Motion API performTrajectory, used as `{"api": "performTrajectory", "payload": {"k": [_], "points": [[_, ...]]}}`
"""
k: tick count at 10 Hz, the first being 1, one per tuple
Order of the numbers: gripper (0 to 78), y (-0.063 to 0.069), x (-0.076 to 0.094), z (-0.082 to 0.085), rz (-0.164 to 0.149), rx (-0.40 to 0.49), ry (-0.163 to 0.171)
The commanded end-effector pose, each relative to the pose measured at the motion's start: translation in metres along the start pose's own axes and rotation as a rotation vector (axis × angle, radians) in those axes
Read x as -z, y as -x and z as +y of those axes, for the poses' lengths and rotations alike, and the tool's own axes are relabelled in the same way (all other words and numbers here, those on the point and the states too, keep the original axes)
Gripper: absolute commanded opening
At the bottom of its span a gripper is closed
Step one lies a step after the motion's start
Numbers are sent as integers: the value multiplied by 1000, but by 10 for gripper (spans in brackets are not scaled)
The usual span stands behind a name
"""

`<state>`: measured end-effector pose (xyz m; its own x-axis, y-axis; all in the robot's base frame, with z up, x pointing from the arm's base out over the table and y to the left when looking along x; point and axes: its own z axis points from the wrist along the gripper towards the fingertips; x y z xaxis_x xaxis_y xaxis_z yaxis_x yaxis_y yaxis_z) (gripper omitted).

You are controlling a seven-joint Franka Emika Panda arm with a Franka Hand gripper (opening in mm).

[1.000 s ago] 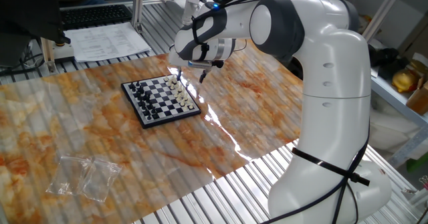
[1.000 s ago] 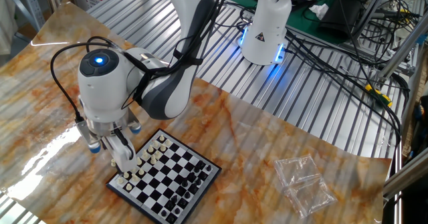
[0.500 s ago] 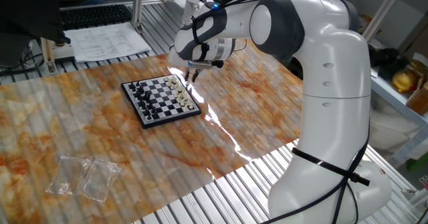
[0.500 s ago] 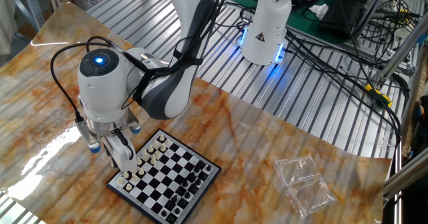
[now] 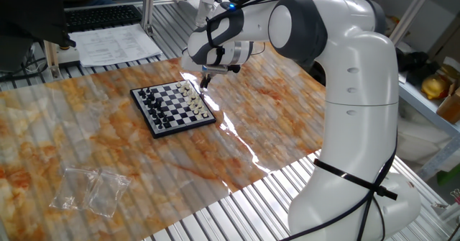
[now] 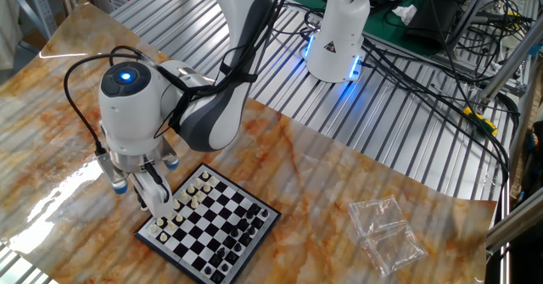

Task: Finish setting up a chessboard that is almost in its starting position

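Observation:
The chessboard [image 5: 172, 108] lies on the marbled tabletop, with black pieces along its left edge and cream-white pieces along its right edge. In the other fixed view the chessboard [image 6: 209, 225] has its white pieces on the far-left side. My gripper [image 5: 204, 83] hangs low over the board's white-piece edge near the far corner, fingers spread apart. The gripper [image 6: 149, 201] points straight down at that same edge. Whether a piece sits between the fingertips is too small to tell.
A crumpled clear plastic bag [image 5: 90, 188] lies on the table toward the front left; the same plastic bag [image 6: 386, 231] shows in the other view. Papers [image 5: 115, 43] and a keyboard [image 5: 100, 16] lie behind the table. The arm's white base [image 5: 352, 191] stands at the right.
The fingers stood spread apart one second ago and are still spread apart over the white-piece edge. The arm has barely moved.

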<state>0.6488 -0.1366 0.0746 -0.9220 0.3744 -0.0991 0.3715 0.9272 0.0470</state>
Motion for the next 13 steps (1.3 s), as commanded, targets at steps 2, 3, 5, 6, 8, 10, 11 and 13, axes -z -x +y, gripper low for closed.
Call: {"api": "performTrajectory", "payload": {"k": [2, 3, 5, 6, 8, 10, 11, 13], "points": [[12, 1, 1, 0, -4, -6, 0], [12, 1, 1, 0, -4, -6, 0], [12, 1, 11, -1, 0, -15, -1], [12, 1, 11, -1, 0, -15, -1], [12, 0, 15, -1, 2, -18, 2], [12, -1, 22, 1, 8, -27, 0], [12, -1, 23, 1, 8, -28, -1], [12, -5, 31, 5, 13, -43, -5]]}}
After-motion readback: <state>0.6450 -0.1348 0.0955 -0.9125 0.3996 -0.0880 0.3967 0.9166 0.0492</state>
